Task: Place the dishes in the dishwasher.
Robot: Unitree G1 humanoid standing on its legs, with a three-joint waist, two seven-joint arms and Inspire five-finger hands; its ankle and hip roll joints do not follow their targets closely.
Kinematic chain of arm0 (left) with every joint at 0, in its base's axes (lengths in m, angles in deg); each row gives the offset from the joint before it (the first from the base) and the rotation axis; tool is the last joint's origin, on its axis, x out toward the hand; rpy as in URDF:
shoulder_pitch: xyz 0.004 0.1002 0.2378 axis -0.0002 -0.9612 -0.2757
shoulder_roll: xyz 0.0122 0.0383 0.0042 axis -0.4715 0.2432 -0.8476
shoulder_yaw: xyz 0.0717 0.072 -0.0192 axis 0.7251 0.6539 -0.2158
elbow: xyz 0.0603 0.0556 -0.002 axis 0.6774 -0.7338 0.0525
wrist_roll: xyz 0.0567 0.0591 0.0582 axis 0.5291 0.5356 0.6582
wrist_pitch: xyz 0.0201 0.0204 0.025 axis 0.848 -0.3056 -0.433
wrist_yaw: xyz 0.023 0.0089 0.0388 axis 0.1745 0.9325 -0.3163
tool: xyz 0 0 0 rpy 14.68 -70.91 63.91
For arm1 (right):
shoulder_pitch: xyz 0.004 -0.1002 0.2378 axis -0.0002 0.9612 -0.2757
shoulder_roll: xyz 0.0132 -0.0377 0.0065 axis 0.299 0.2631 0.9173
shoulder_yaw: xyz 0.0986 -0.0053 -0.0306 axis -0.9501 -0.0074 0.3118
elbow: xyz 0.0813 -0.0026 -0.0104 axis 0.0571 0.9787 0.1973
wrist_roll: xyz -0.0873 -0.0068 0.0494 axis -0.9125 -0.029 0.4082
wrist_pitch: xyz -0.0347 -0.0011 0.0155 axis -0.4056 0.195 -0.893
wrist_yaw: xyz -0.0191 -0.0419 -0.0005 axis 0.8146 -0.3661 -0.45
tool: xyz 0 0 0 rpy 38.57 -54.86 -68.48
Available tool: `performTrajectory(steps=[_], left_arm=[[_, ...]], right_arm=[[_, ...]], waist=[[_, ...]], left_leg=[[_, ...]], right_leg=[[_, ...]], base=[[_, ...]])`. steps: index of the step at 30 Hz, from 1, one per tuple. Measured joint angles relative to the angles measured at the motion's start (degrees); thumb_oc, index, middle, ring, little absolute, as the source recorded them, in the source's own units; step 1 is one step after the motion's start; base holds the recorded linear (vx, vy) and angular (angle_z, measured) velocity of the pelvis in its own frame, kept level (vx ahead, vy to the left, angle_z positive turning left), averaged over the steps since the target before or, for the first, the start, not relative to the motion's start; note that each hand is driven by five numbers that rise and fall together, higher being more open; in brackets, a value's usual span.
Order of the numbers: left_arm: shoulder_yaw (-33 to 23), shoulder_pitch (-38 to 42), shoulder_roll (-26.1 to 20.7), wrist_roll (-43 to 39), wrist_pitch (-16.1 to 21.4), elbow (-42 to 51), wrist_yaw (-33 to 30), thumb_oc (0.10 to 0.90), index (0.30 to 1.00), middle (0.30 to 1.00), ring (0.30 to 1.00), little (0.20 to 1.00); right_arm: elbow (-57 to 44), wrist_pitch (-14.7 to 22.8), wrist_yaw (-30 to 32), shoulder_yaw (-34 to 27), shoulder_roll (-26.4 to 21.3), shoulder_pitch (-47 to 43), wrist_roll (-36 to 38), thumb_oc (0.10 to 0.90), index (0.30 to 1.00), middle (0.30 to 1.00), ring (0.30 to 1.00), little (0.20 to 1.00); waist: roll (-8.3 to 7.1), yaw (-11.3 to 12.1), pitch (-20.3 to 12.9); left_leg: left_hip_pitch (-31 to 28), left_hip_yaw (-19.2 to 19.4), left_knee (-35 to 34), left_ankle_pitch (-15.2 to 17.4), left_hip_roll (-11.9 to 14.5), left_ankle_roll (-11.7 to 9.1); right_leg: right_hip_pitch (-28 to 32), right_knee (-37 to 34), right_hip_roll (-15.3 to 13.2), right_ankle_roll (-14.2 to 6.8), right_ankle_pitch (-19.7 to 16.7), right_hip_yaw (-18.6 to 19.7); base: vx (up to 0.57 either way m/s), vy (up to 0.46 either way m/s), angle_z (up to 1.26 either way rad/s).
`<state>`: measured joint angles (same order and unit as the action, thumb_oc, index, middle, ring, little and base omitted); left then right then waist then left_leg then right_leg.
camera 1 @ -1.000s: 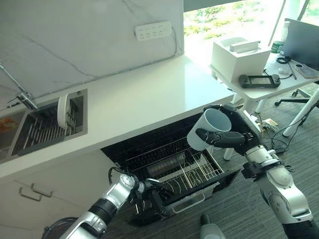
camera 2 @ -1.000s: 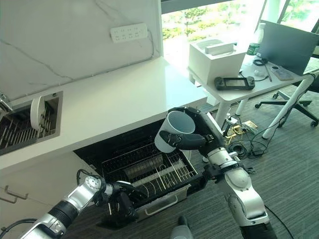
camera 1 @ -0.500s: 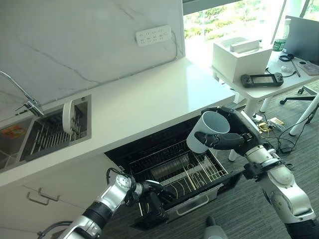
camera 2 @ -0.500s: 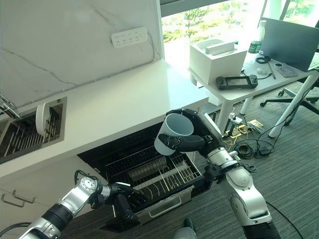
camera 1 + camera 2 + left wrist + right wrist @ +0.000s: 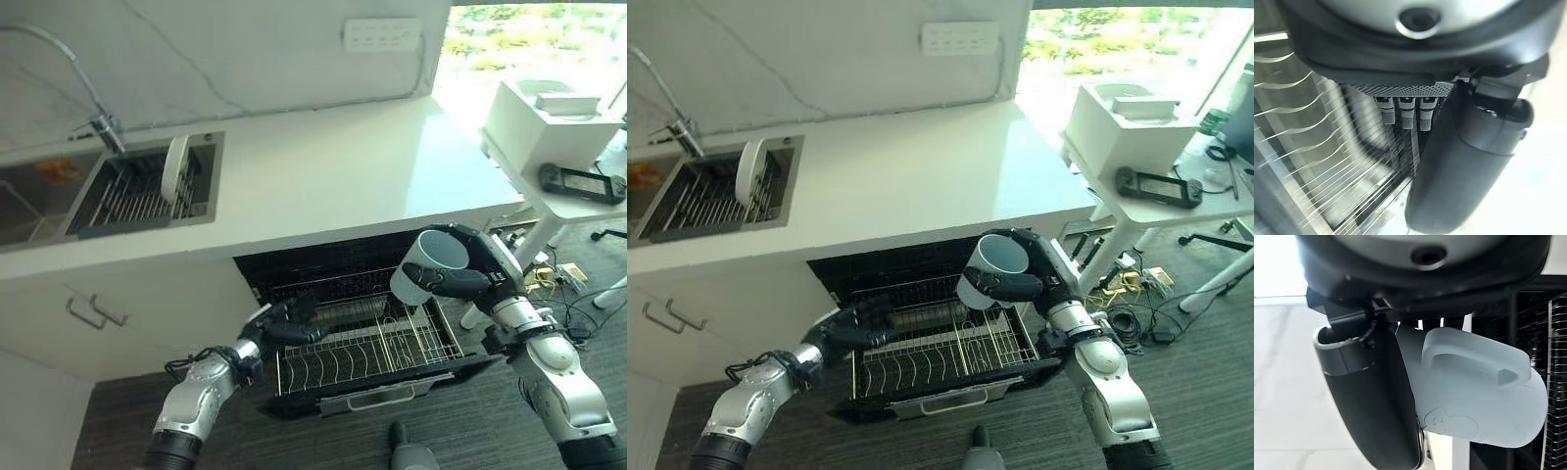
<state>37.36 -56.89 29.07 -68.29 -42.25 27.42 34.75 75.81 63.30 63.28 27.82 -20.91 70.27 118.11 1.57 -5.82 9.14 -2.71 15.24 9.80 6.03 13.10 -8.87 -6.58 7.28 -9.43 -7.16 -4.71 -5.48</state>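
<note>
Right hand has its fingers clamped on the pale mug, poised over the empty wire rack at its 3 o'clock edge. Left hand at the rack's 9 o'clock corner, fingers' hold unclear. Plate waits in the sink.

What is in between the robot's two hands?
The pulled-out wire dishwasher rack spans the gap, seen in the left eye view. The left hand moves over its left side; the right hand holds a pale blue mug above its right side.
</note>
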Motion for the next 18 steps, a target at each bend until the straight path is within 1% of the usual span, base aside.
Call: performTrajectory(steps=[2,4,5,6,8,10,14,18], left_arm=[[-0.01,0.01,0.18,-1.53,1.5,0.06,-2.79,0.8,0.9,0.9,0.9,0.9],[0.01,0.15,1.06,-3.57,3.31,0.49,-5.51,0.8,0.9,0.9,0.9,0.9],[-0.01,0.4,2.02,-5.29,4.71,0.52,-7.65,0.8,0.9,0.9,0.9,0.9],[-0.19,0.4,2.9,-6.74,5.97,0.53,-9.36,0.8,0.9,0.9,0.9,0.9],[-0.38,0.43,3.92,-8.77,8.49,0.61,-12.06,0.8,0.9,0.9,0.9,0.9],[-0.44,0.54,4.21,-8.86,10.0,0.61,-13.89,0.8,0.9,0.9,0.9,0.9],[-0.21,0.6,4.62,-8.86,10.34,0.61,-14.8,0.8,0.9,0.9,0.9,0.9],[-0.27,0.59,4.4,-8.86,10.34,0.58,-14.84,0.8,0.9,0.9,0.9,0.9]], right_arm=[[0.01,-0.02,0.49,0.0,0.0,0.0,-1.76,0.4,0.3,0.3,0.3,0.3],[0.75,-0.03,1.08,-0.02,0.0,-0.07,-3.53,0.4,0.3,0.3,0.3,0.3],[2.67,-0.04,1.47,-0.06,0.05,-0.15,-4.37,0.4,0.3,0.3,0.3,0.3],[4.09,-0.05,1.53,-0.05,0.17,-0.15,-5.37,0.4,0.3,0.3,0.3,0.3],[6.02,-0.46,1.73,-0.06,0.25,-0.14,-7.16,0.4,0.3,0.3,0.3,0.3],[6.82,-1.12,2.04,-0.05,0.24,-0.13,-8.26,0.4,0.3,0.3,0.3,0.3],[8.46,-1.24,2.48,-0.05,0.23,-0.19,-8.34,0.4,0.3,0.3,0.3,0.3],[15.03,-2.58,2.49,0.11,0.25,-0.08,-9.49,0.4,0.3,0.3,0.3,0.3]], waist=[[-0.52,0.19,0.3],[-1.67,0.03,0.84],[-2.53,-0.03,0.99],[-3.03,0.05,1.02],[-3.69,0.12,1.0],[-4.06,0.13,1.0],[-4.62,0.07,1.09],[-5.64,0.85,1.11]], left_leg=[[0.14,-0.17,0.13,0.0,-0.01,0.0],[0.78,-0.92,0.58,0.0,0.07,-0.01],[1.11,-1.37,0.88,0.05,0.2,0.02],[1.11,-1.43,0.93,0.02,0.32,-0.01],[1.25,-1.47,1.08,0.0,0.62,-0.07],[1.27,-1.58,1.15,-0.07,0.9,-0.2],[1.54,-1.83,1.61,-0.06,1.09,-0.23],[1.76,-2.26,2.25,0.07,1.59,-0.44]], right_leg=[[0.04,0.1,-0.06,-0.02,-0.01,-0.14],[-0.01,0.22,-0.09,0.0,0.0,-0.67],[0.07,0.34,-0.11,0.09,0.11,-1.18],[0.15,0.38,-0.04,0.14,0.14,-1.29],[0.05,0.55,0.18,0.26,0.21,-1.36],[0.02,0.62,0.49,0.37,0.26,-1.42],[0.04,0.77,0.57,0.49,0.29,-1.57],[0.17,0.99,0.94,0.72,0.35,-1.9]], base=[[0.01,-0.076,0.06],[0.03,-0.091,0.14],[0.04,-0.102,0.13],[0.02,-0.118,0.09],[0.02,-0.078,0.01],[0.03,-0.07,-0.01],[0.03,-0.078,0.01],[0.03,-0.075,0.02]])
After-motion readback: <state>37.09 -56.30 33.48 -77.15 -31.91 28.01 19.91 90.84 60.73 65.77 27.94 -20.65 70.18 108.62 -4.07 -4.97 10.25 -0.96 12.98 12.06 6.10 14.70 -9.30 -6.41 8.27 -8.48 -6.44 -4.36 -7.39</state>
